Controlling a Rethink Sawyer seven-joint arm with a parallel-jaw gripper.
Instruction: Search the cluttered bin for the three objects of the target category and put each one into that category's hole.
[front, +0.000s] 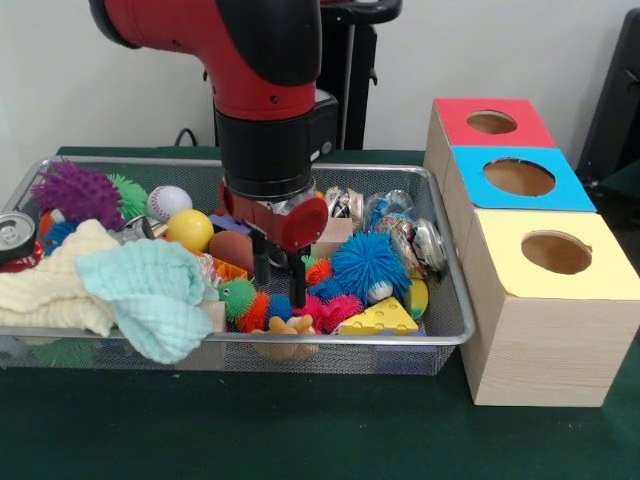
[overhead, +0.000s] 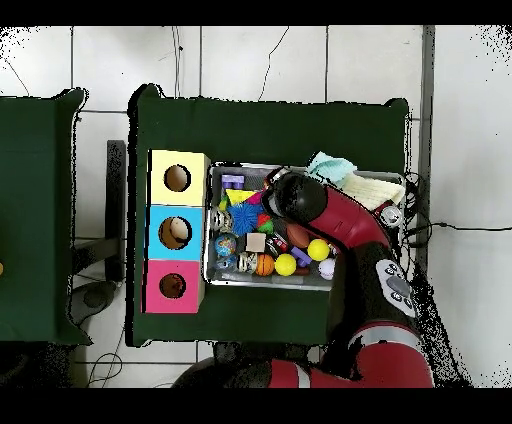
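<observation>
Claw (front: 278, 272) is down inside the wire bin (front: 440, 335), fingers fully open, nothing visibly held betw. them. Tips sit among the toys near the bin's front rim, just above the green spiky ball (front: 236, 296) and the red/orange spiky bits (front: 318, 272). Blue spiky ball (front: 368, 266) is just beside, toward the boxes; yellow cheese wedge (front: 378, 319) lies at the front rim below it.

Target category isn't stated, so can't tell which 3 things count. Candidates are packed tight w/ others: balls (yellow ball (front: 189, 229), white baseball (front: 167, 201)) toward the back, purple spiky ball (front: 77, 193) at the far end from the boxes, cans (front: 430, 243) at that end too. Cloths (front: 150, 290) drape over the front rim and prob. hide more.

Risks, as I judge them:
- Soft spines: tips could pinch only bristles, so the toy slips off on lift.
- Crowding: closing here may grab 2 things, or shove neighbours under.
- Cloth close by could snag and drag out.
- Three holes, red box (front: 492, 122), blue box (front: 520, 177), yellow box (front: 556, 252), stand beside the bin; wrong hole is an easy error, and a wide fuzzy toy may catch on the rim.
</observation>
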